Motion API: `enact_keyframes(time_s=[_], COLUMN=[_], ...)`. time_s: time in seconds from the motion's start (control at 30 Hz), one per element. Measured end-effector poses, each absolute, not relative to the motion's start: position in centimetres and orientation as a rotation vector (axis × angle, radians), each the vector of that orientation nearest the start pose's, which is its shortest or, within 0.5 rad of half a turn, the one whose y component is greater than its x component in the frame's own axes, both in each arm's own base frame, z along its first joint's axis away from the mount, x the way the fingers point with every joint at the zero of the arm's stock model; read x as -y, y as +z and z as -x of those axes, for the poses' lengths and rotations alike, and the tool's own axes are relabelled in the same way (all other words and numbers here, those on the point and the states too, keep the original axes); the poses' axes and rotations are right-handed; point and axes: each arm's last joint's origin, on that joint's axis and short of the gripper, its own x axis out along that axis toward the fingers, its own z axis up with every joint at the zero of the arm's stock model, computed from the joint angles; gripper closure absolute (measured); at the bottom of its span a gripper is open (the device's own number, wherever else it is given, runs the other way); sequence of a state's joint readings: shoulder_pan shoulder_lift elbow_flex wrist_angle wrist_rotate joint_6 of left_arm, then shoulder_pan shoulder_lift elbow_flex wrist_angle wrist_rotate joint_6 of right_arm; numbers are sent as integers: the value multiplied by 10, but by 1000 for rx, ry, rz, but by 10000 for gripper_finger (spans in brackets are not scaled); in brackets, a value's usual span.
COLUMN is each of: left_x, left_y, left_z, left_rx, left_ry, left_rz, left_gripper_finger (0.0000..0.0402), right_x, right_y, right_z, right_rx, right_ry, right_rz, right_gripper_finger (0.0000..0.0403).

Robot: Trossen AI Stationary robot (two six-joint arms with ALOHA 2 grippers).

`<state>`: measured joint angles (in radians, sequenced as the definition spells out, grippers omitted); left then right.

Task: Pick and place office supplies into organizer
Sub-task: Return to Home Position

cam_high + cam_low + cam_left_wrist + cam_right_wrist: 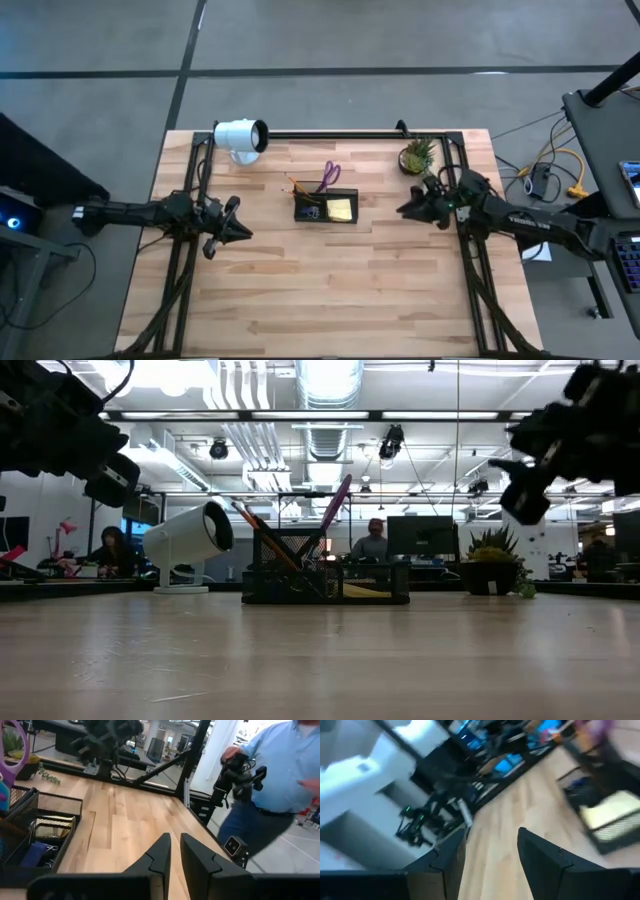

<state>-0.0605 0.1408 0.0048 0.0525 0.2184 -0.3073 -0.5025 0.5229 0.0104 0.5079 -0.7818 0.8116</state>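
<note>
The dark mesh organizer (pixel 325 207) (pixel 325 582) stands at the table's middle. Purple-handled scissors (pixel 331 176) (pixel 335 505) and orange and dark pencils (pixel 297 187) (pixel 270 540) stand slanted in its taller compartment. The yellow sticky-note pad (pixel 340 209) (pixel 610 812) lies in its low tray. My left gripper (pixel 243 233) (pixel 175 852) hangs above the table to the organizer's left, shut and holding nothing. My right gripper (pixel 405 210) (pixel 492 845) hovers to the organizer's right, open and empty. Both are raised well clear of the tabletop in the low view.
A white cylindrical lamp (pixel 240 137) (pixel 190 540) lies at the far left of the table, and a small potted plant (pixel 417 156) (pixel 492 565) stands at the far right. A person in a blue shirt (pixel 280 770) stands beyond the table's near edge. Bare wood lies toward the near edge.
</note>
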Motion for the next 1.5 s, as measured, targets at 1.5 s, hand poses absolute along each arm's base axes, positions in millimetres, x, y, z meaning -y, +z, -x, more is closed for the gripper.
enact_keyframes(time_s=[1.5], left_x=[13], left_y=[156], left_z=[-107], left_rx=[-156], left_ry=[-260], left_rz=[314], left_gripper_finger=[375], right_x=[-24], right_y=[168], right_z=[-94], right_rx=[-2], right_ry=[227], right_rz=[-212], right_gripper_finger=[236])
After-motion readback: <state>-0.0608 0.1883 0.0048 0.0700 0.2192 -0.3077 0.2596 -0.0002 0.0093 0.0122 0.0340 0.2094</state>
